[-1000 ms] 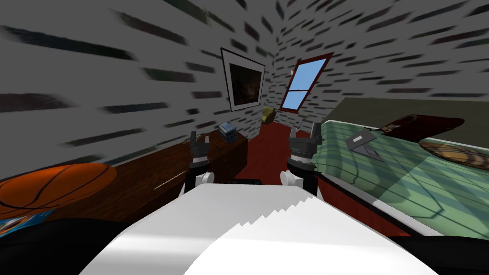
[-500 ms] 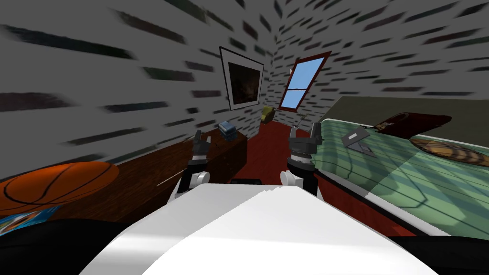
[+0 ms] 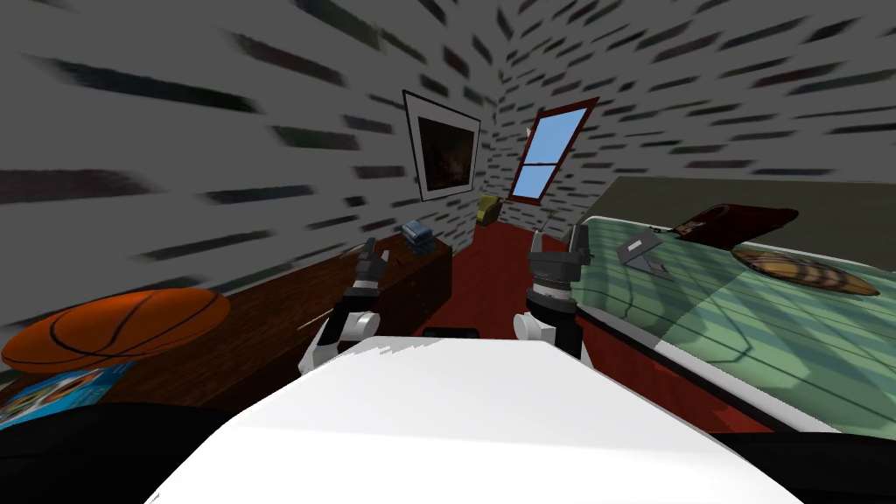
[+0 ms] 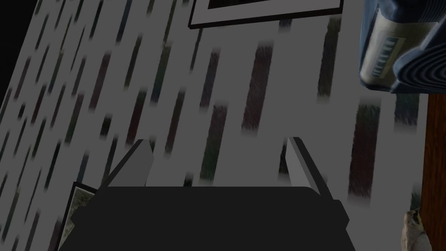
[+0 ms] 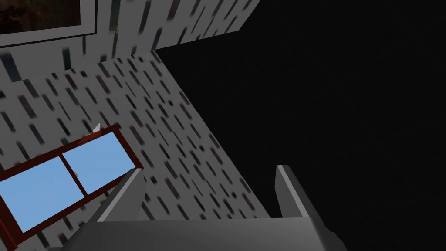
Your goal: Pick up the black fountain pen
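No black pen can be made out. In the head view, a thin pale sliver [image 3: 317,320] lies on the brown dresser top [image 3: 254,306] beside my left forearm; I cannot tell what it is. My left gripper [image 3: 373,254] hovers open over the dresser's far part, short of a blue object [image 3: 418,234]. In the left wrist view, the left gripper [image 4: 217,161] holds nothing and the blue object [image 4: 400,43] lies ahead of it. My right gripper [image 3: 558,238] is raised and open by the bed's corner, with the right gripper [image 5: 209,187] also empty in the right wrist view.
An orange basketball [image 3: 122,325] and a blue magazine [image 3: 61,392] lie on the dresser's near end. A bed [image 3: 752,324] with a green striped cover stands to the right, bearing a grey folded object [image 3: 640,254] and a dark red pillow [image 3: 735,219]. Red floor [image 3: 490,280] runs between them.
My left arm has swung out to the left and forward over the dresser. The head view has turned slightly, shifting the bed's things. The right arm has kept its pose.
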{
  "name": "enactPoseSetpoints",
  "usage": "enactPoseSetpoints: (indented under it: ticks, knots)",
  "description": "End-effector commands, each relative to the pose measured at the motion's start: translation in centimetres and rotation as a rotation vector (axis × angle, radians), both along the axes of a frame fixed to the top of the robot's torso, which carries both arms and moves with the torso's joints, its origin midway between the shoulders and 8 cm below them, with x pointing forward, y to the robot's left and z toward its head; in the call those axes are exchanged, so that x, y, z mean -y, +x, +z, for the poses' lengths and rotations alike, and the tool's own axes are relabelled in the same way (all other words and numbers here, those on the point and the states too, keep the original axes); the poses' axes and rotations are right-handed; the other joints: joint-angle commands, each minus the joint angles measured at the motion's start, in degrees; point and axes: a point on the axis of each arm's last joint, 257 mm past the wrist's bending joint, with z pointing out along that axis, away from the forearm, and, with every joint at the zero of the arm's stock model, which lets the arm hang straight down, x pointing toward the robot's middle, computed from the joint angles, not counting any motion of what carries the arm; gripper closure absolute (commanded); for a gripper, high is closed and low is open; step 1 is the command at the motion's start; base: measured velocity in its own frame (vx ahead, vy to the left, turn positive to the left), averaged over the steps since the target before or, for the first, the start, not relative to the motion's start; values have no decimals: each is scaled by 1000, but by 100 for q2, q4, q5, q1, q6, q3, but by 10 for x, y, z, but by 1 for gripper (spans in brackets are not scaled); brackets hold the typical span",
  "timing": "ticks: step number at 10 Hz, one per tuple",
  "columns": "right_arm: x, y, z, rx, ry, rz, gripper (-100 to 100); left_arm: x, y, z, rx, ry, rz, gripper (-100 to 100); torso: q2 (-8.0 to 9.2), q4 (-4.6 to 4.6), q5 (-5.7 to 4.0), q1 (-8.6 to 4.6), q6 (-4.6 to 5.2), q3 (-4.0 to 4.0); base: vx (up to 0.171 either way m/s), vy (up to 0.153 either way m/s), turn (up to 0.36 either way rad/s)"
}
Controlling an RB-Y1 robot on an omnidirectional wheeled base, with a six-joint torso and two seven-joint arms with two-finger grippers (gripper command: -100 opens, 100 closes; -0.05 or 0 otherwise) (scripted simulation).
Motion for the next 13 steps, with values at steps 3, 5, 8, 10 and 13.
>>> enactPoseSetpoints:
  ticks: [3,5,8,10,13]
  knots:
    - [0,0,0,0,0,0,0,-1,11,-11,-73,32,-14,-100,-1,0,-1,-4,0,-1,-73,-4,-20]
    - [0,0,0,0,0,0,0,-1,17,-16,-114,53,-24,-100,2,0,-1,-3,0,1,-89,-1,-24]
    - [0,0,0,0,0,0,0,-2,27,-22,-177,95,-45,-100,-4,0,-1,-5,-1,-2,-84,-5,-29]
    - [0,0,0,0,0,0,0,-3,33,-29,-223,116,-54,-100,-2,0,0,-4,-1,0,-84,-1,-36]
    - [0,0,0,0,0,0,0,-5,39,-43,-301,139,-61,-100,-3,0,-1,-6,0,-1,-73,-10,-32]
